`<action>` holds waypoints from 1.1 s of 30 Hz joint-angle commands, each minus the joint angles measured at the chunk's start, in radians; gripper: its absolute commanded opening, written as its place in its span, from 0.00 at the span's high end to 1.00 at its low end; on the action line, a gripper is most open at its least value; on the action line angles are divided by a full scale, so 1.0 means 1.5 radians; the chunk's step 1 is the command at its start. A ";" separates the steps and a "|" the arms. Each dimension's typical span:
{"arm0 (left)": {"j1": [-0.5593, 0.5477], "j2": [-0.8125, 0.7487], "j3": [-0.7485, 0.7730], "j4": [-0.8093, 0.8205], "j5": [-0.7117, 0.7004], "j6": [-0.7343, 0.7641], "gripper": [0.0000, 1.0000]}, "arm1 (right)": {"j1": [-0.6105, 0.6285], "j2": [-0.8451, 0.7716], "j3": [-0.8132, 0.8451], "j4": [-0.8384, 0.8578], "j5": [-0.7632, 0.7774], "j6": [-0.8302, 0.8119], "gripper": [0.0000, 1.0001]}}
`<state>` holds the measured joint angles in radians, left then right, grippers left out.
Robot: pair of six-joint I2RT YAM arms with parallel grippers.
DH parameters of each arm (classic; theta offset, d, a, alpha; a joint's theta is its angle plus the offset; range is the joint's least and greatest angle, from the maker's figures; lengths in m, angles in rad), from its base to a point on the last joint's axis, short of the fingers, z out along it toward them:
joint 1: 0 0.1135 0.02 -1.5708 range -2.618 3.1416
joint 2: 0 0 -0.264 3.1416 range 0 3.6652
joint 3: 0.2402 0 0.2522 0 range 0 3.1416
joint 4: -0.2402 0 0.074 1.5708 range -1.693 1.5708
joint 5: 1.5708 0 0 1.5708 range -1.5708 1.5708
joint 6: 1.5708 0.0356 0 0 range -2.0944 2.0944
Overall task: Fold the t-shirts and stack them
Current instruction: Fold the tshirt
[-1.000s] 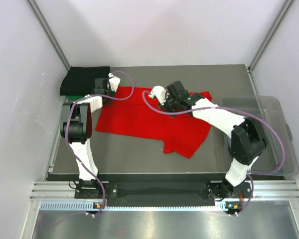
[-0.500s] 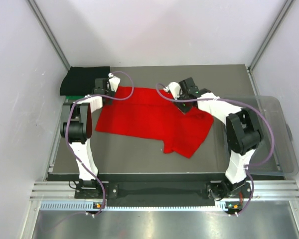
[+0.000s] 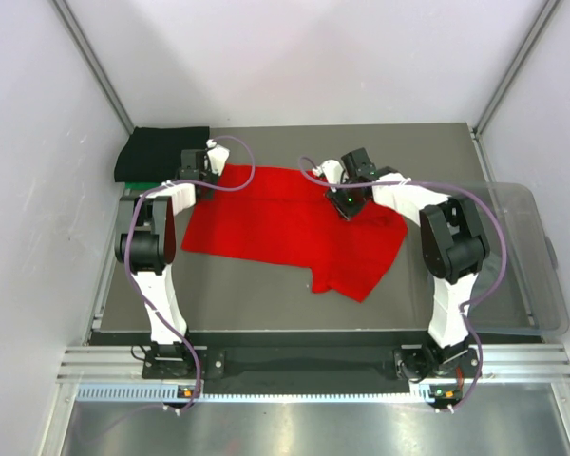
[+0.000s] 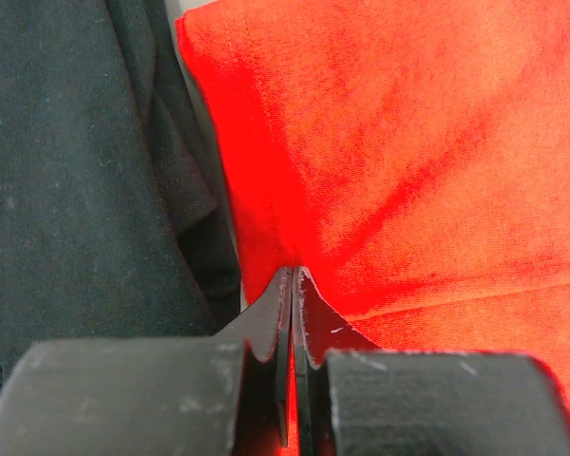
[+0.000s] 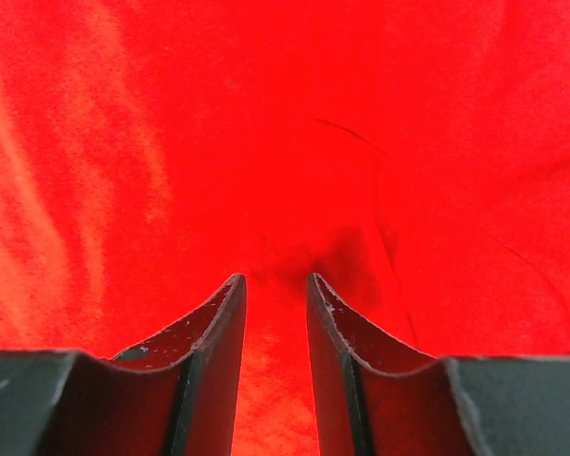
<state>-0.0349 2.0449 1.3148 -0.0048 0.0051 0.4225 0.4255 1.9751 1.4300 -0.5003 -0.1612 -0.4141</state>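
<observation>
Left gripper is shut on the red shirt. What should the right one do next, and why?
Probably close the right gripper on the cloth: its jaws stand parted over the red t-shirt at its far right part, while the left gripper is shut on the far left edge beside the black t-shirt. A fold needs both pinches.

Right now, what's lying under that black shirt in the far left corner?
A green strip of cloth peeks out at the near edge of the black t-shirt, so another garment seems to lie beneath. The rest of it, and anything deeper, is covered.
</observation>
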 commanded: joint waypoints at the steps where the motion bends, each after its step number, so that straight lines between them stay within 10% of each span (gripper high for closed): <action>1: 0.010 0.000 -0.007 -0.022 -0.028 0.012 1.00 | 0.004 0.001 0.024 0.005 -0.031 0.011 0.67; 21: 0.011 -0.004 -0.016 -0.017 -0.030 0.015 1.00 | 0.020 0.034 0.022 0.002 -0.035 0.012 0.62; 33: 0.012 -0.008 -0.022 -0.014 -0.029 0.014 1.00 | 0.051 -0.023 0.000 0.005 0.013 0.002 0.95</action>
<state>-0.0345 2.0449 1.3102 -0.0002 0.0017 0.4294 0.4599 2.0163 1.4342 -0.5003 -0.1638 -0.4076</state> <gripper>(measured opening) 0.011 0.057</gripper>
